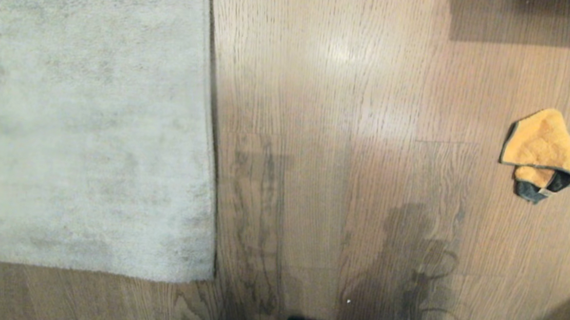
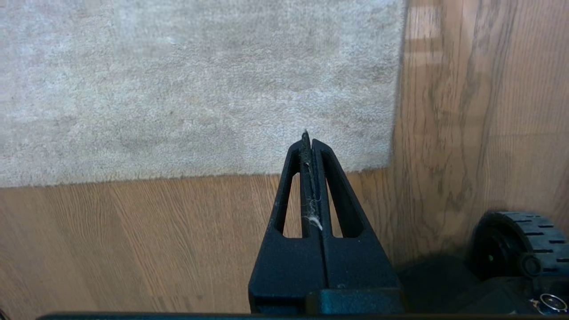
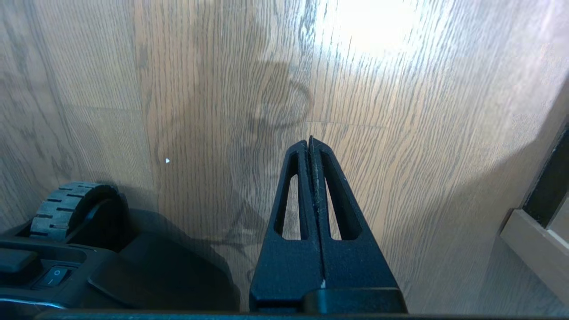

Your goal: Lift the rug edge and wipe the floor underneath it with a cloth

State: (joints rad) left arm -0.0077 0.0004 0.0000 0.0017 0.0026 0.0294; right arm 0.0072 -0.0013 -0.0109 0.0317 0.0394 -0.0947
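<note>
- While both my arms are hanging parked low beside my base, I am judging that no step of the task is under way yet: nothing is lifted, nothing wiped.
- Nearest, my left gripper [image 2: 310,142] is sitting with its fingers pressed together on nothing but a wisp of lint, pointing toward the rug's near corner.
- My right gripper [image 3: 310,144] is likewise pinched closed and carrying nothing, hovering over bare wood floor [image 3: 400,133], my base wheel [image 3: 62,204] just beside it.
- Farther out on my left, the rug edge [image 1: 212,138] is lying flat against the planks, its corner [image 1: 210,276] closest to me.
- Well apart on my far right, the orange cloth [image 1: 540,149] is lying crumpled on the floor [image 1: 328,133].
- I am judging the next move as spreading the right fingers and reaching out to the cloth, while the left opens for the rug border.
</note>
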